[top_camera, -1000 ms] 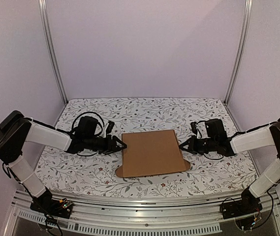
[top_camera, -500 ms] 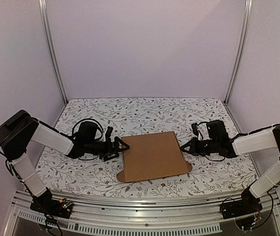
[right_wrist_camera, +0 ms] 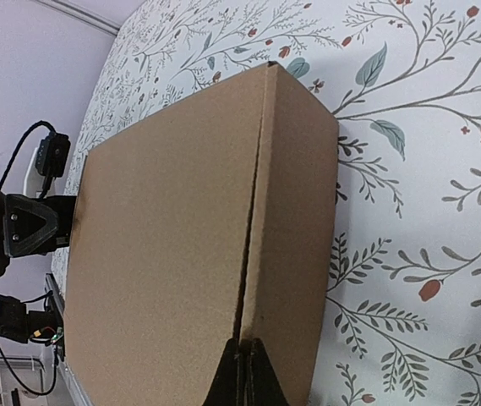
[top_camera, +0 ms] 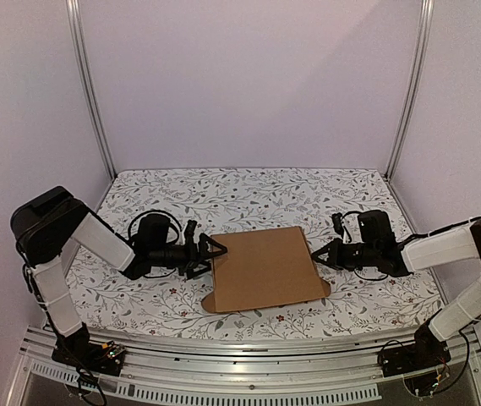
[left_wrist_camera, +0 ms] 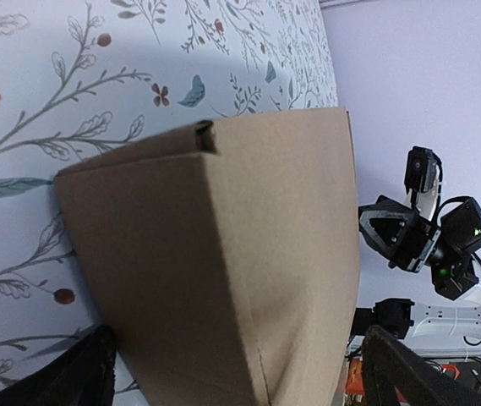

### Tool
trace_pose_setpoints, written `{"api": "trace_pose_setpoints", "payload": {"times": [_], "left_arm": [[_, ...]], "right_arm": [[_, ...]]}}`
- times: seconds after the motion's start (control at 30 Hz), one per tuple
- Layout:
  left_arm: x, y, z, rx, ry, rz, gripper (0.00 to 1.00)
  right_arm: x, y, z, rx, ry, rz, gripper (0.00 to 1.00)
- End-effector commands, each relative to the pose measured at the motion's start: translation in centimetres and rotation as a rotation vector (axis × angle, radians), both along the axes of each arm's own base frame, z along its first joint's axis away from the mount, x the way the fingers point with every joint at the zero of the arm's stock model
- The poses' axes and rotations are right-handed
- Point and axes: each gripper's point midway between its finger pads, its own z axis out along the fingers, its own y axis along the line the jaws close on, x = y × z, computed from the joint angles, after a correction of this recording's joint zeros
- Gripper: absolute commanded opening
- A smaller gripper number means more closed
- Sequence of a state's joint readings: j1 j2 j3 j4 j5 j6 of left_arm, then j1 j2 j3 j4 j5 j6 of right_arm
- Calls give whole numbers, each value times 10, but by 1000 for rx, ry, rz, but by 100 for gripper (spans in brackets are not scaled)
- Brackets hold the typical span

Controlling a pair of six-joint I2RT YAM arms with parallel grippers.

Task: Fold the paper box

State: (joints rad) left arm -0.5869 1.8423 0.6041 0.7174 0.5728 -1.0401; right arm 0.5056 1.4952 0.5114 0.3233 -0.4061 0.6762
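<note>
Sideways, left hand (top_camera: 208, 254) wide by the paper box (top_camera: 263, 269) edge, right hand (top_camera: 314, 254) closed opposite.

The left arm (top_camera: 105, 239) and right arm (top_camera: 430, 247) match: smooth white shells on the long links, bulky black joint housings, a black left hand (top_camera: 210, 254) and right hand (top_camera: 314, 252) with pointed fingers, black cables (top_camera: 151, 218) looping at the wrists, and black bases (top_camera: 96, 355) with coloured wiring.
</note>
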Motion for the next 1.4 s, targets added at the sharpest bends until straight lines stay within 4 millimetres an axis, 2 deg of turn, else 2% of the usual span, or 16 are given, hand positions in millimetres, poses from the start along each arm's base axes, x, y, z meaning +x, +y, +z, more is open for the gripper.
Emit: {"api": "trace_pose_setpoints", "payload": {"times": [0.0, 0.33, 0.7, 1.03, 1.37], "left_arm": [[-15, -2, -21, 10, 78, -19, 99], [-20, -6, -25, 21, 99, -41, 100], [-25, -6, -35, 49, 140, -51, 100], [-25, 0, -33, 115, 127, -61, 100], [-22, -25, -20, 16, 127, -101, 99]], "right_arm": [[-44, -32, -63, -176, 206, -29, 0], [-53, -51, -81, -224, 258, -75, 0], [-60, -65, -88, -256, 277, -96, 0], [-61, -68, -88, -263, 280, -105, 0], [-63, -68, -88, -262, 280, -99, 0]]}}
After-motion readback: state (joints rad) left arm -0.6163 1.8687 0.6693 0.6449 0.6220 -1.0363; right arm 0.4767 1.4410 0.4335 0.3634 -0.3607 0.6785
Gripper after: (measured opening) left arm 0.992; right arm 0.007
